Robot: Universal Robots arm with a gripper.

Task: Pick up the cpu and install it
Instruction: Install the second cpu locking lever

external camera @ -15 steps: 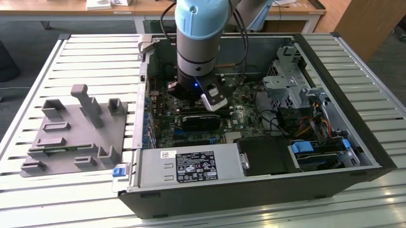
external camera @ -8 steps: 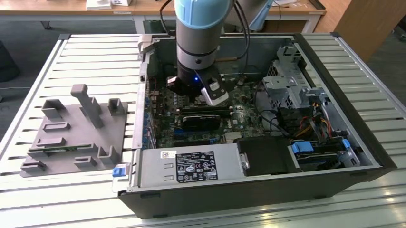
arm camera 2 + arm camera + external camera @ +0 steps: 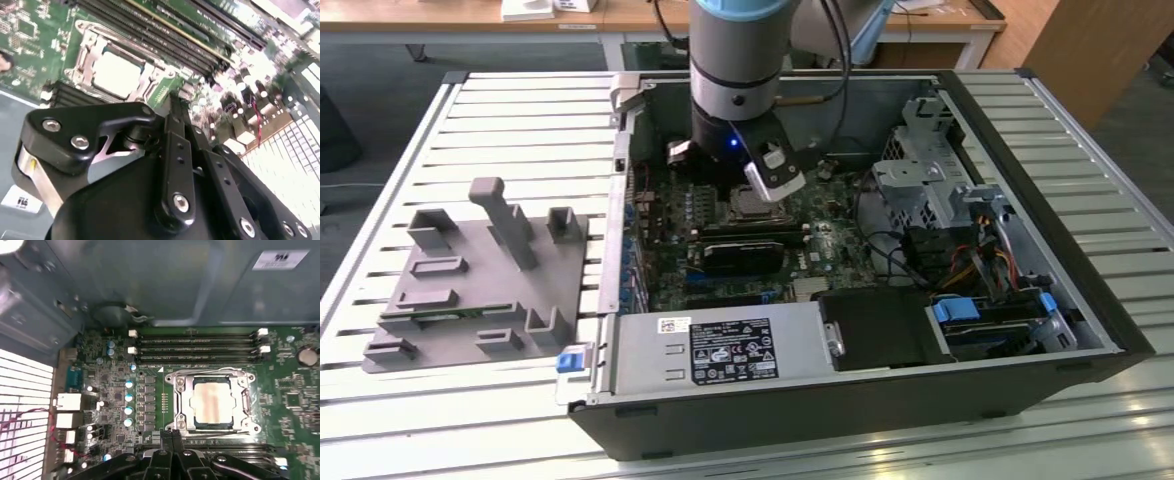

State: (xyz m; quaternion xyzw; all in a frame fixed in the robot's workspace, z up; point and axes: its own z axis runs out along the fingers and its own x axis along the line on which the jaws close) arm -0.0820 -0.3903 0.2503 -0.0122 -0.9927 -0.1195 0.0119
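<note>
On the exterior view's left, a grey fixture plate (image 3: 467,285) is seen lying on the slatted table (image 3: 400,400), beside the open computer case (image 3: 854,390). Further right in that view, the hand (image 3: 767,180) is seen lowered over the motherboard (image 3: 720,280). In both wrist views the cpu (image 3: 212,402) is found seated in its socket (image 3: 247,400) beside the memory slots (image 3: 195,347), with the fingers (image 3: 172,437) brought together, empty, just short of it
</note>
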